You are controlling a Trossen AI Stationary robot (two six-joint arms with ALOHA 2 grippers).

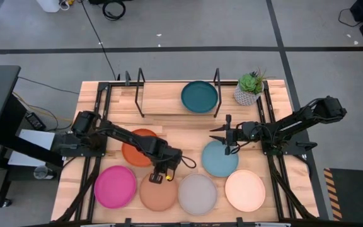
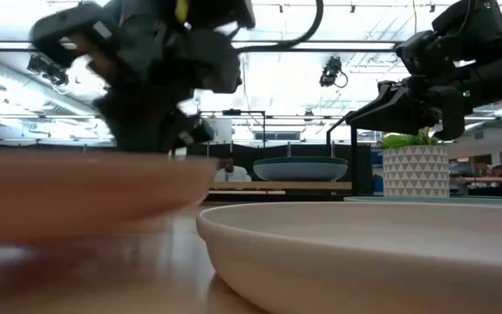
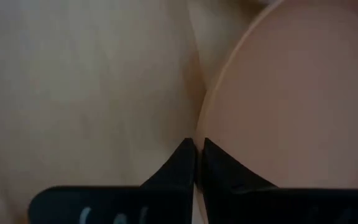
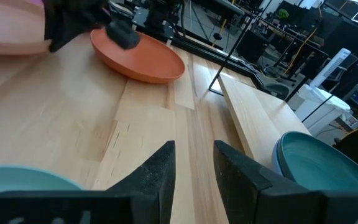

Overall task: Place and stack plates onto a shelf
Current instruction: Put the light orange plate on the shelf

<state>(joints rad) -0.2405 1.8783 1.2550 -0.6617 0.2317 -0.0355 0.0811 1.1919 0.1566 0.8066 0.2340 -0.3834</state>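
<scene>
Nearest the low camera, the cream plate is filling the foreground, smooth and matte, with the salmon plate lying beside it. The left gripper is clenching that salmon plate's far rim, fingers pinched almost together over the thin edge. The shelf, a pale plank between black hoops, is lying beyond the plate, across the table, already bearing the dark teal plate. The right gripper is hovering released, fingers apart, just beside the light blue plate, nearer the shelf.
</scene>
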